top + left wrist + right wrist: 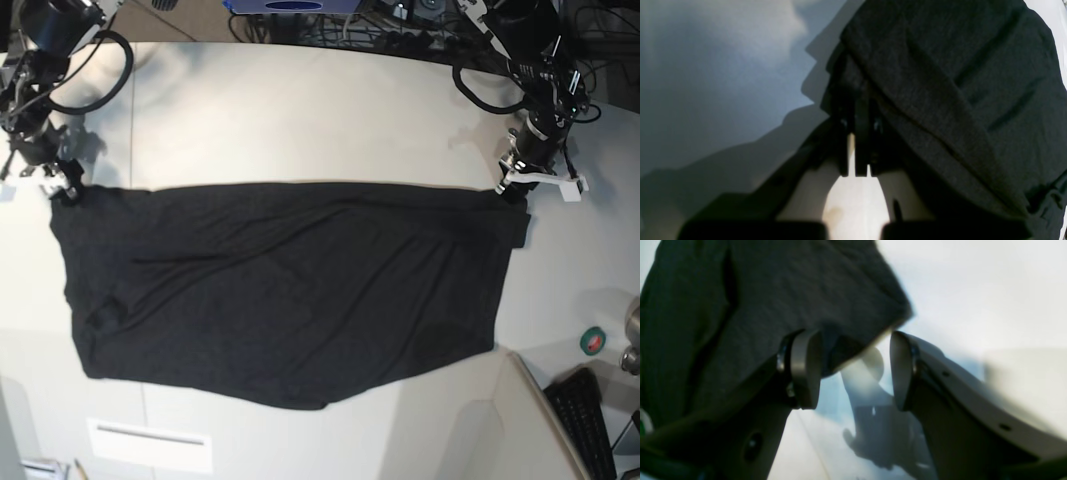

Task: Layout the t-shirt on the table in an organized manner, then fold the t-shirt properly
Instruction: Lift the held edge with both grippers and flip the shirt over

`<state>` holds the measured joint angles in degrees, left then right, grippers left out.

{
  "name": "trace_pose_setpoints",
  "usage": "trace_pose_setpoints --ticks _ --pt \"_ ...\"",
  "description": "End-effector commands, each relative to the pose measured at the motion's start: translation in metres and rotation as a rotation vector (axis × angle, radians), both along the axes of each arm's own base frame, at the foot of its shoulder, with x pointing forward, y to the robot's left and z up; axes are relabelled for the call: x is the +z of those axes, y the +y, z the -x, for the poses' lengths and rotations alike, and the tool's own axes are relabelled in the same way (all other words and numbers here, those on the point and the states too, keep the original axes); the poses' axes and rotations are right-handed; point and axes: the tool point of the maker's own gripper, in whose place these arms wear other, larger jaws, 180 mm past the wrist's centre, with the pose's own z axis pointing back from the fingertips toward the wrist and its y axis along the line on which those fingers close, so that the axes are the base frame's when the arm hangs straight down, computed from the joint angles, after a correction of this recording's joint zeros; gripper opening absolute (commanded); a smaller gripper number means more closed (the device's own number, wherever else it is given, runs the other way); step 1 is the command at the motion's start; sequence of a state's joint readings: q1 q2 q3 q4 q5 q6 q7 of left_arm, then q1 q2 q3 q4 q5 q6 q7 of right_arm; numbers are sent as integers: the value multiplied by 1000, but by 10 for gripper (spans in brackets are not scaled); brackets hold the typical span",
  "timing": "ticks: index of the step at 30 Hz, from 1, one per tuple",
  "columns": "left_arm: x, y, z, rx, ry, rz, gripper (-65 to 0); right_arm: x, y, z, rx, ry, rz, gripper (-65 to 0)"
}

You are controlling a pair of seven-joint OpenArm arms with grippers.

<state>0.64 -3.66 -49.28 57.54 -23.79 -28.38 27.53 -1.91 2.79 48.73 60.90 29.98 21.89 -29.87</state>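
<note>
Fingers of the left gripper (pixel 857 133) sit pressed together in the left wrist view, dark pads side by side with a black fold of the t-shirt (pixel 950 100) bunched against and over them, so the claw is clamped on a top corner of the cloth. From that grip the fabric spreads away toward 1 and 3 o'clock in long creases, while pale table (pixel 716 66) fills the side from 9 to 11 o'clock.

In the right wrist view the right gripper (pixel 856 370) stands with its two round pads well apart. One pad (pixel 805 368) lies over the top side of the cloth edge; the other is clear of it at 3 o'clock. A corner of the t-shirt (pixel 790 290) hangs just above the gap, from 9 to 12 o'clock, and is not pinched.

The base view shows the left gripper (pixel 512 190) at the shirt's corner at about 2 o'clock of the frame and the right gripper (pixel 62 188) at the opposite corner at about 10 o'clock. Between them the t-shirt (pixel 290 290) is stretched wide across the table (pixel 300 110), its top edge nearly straight, its lower edge sagging toward 6 o'clock with shallow wrinkles. At 4 o'clock, well apart from the cloth, lie a roll of green tape (pixel 593 341) and a keyboard (pixel 585 415).
</note>
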Motion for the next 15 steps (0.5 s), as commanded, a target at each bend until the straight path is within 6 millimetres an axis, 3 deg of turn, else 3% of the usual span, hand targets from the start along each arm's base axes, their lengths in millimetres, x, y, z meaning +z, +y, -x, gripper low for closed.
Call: trace_pose_setpoints --ticks 1,6,7,10,12,15 --pt "-2 7 7 -1 35 -23 -650 -2 -2 -1 7 22 -2 -335" --pt "11 15 7 -7 18 -74 -650 -6 3 -7 7 22 -27 -369" --pt "13 16 7 -8 17 -79 -650 -5 4 -9 9 19 -27 -413" --pt "14 17 8 -11 18 -87 -650 1 -5 -14 18 11 -6 -650" --pt "11 15 10 -20 35 -79 -650 9 -13 -18 19 2 17 -650" --pt "17 20 10 -63 83 -84 -650 37 -20 -30 73 -19 70 -650"
